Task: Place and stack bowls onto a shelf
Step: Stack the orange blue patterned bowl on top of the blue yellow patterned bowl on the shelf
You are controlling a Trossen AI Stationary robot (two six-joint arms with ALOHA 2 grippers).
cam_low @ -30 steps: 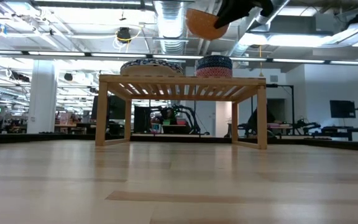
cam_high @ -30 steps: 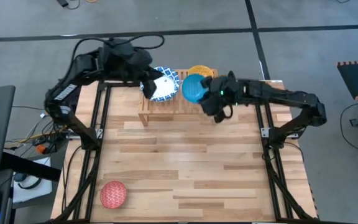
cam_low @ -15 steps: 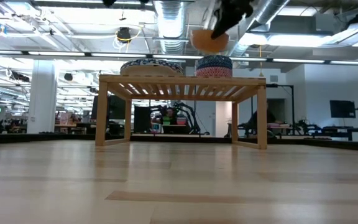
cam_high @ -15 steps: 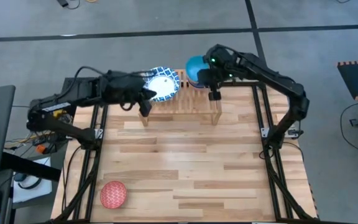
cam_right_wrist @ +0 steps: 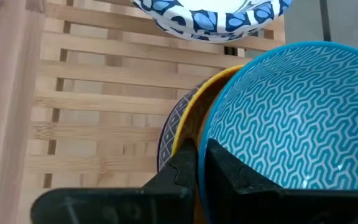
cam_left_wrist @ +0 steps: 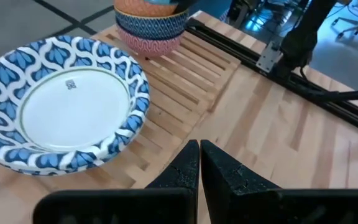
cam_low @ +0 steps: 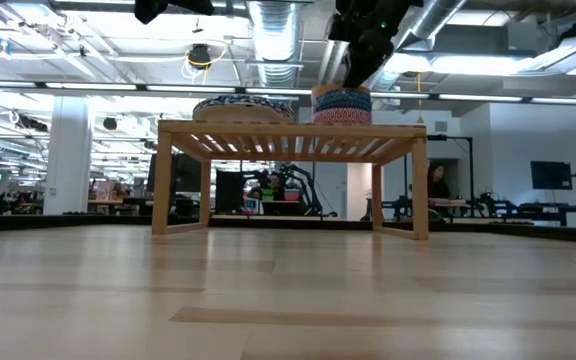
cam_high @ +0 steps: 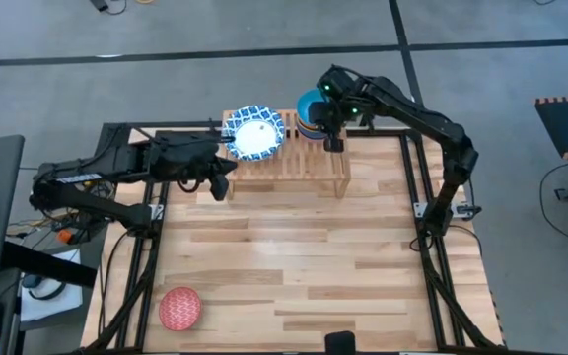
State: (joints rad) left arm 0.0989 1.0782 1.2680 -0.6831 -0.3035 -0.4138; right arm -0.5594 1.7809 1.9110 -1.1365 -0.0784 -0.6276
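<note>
Right claw [cam_high: 331,138] is clamped on the rim of the light blue patterned deep bowl [cam_right_wrist: 278,124], nested in the yellow deep bowl [cam_right_wrist: 194,127] on the low light-wood slatted shelf [cam_high: 294,168]. Release is best made only once the bowl is seated level. Bowl mouth points up, axis vertical. Left claw [cam_left_wrist: 199,168] is held together, empty, beside the wide blue-rimmed white bowl [cam_high: 253,133]. One red bowl [cam_high: 178,307] is left on the wood surface [cam_high: 294,266]

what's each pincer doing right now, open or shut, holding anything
Left pincer: shut, empty, beside the shelf.
Right pincer: shut on the light blue bowl rim, over the stack.
</note>
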